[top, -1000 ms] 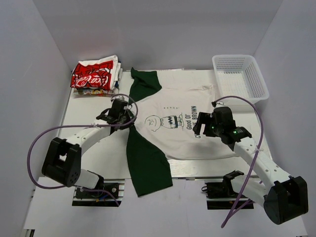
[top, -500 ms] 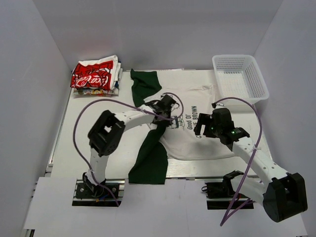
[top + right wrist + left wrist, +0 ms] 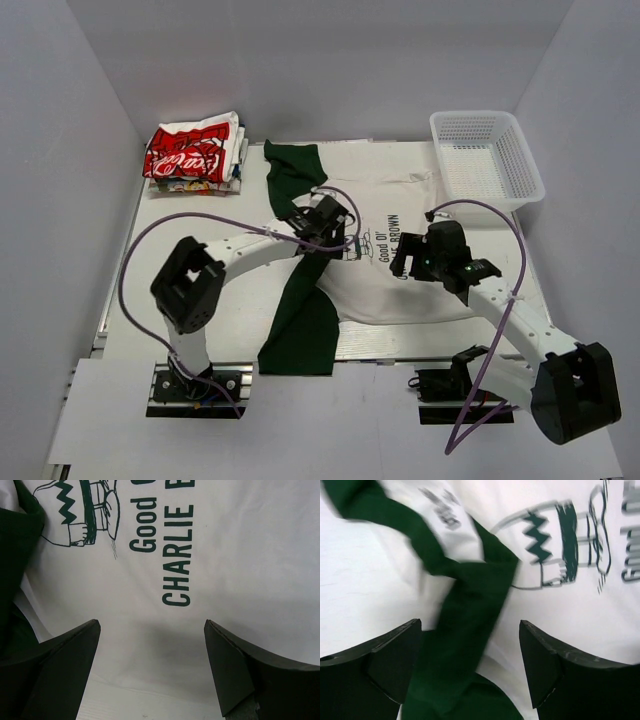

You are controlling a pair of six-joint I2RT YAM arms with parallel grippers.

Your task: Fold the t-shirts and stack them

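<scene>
A stack of folded tees [image 3: 193,153], the top one white with red print, sits well off the far-left corner of the Charlie Brown tee [image 3: 400,190]. That tee lies spread on the table [image 3: 200,300], print up, with its far sleeve [image 3: 290,170] out flat. Its near sleeve [image 3: 300,320] runs as a dark green band from the chest towards the table's near edge.

The left gripper [image 3: 332,218] hangs over the tee's left chest, where the near sleeve meets the print. Its jaws stand wide apart and hold nothing. The right gripper [image 3: 408,262] hovers over the right half of the tee, partly hiding the lettering, also spread wide with nothing in its grasp.

The basket [image 3: 487,150] stands just off the tee's far-right corner. Inside it only its own white mesh floor and walls show.

Only the top view takes in the stack, the basket and both arms. The left wrist view is blurred. It shows the left gripper [image 3: 470,645] above the green sleeve [image 3: 470,610], which crosses the white cloth [image 3: 580,625] beside the zigzag-shirted figure. The right wrist view is sharp. It shows the right gripper [image 3: 152,645] over plain white cloth [image 3: 240,555] below the words "Good" and "CHARLIE", which the top view shows partly covered.
</scene>
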